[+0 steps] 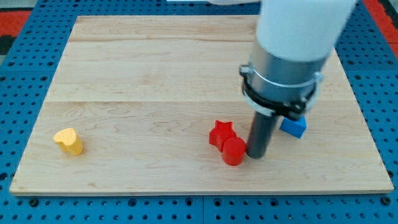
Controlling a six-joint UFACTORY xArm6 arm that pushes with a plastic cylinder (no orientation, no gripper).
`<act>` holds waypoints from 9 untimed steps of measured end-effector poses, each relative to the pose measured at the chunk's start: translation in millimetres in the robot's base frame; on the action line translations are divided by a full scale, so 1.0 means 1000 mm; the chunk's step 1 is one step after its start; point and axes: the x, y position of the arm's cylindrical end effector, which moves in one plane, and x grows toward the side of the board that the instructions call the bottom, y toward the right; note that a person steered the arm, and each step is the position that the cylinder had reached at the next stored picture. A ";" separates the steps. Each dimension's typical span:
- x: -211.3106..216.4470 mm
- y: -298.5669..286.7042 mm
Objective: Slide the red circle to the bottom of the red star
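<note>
The red circle (234,151) sits on the wooden board, touching the lower right side of the red star (221,134). My tip (255,155) rests on the board right against the circle's right side. The dark rod rises from there into the large grey and white arm body (292,50), which covers the upper right of the view.
A blue block (294,127) lies just right of the rod, partly hidden by the arm. A yellow heart-shaped block (68,141) lies at the view's far left. The wooden board (155,74) is edged by a blue pegboard table.
</note>
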 end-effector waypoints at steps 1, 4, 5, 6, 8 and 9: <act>-0.025 -0.027; -0.035 -0.060; -0.002 -0.011; 0.009 0.044; 0.035 -0.003; 0.014 -0.045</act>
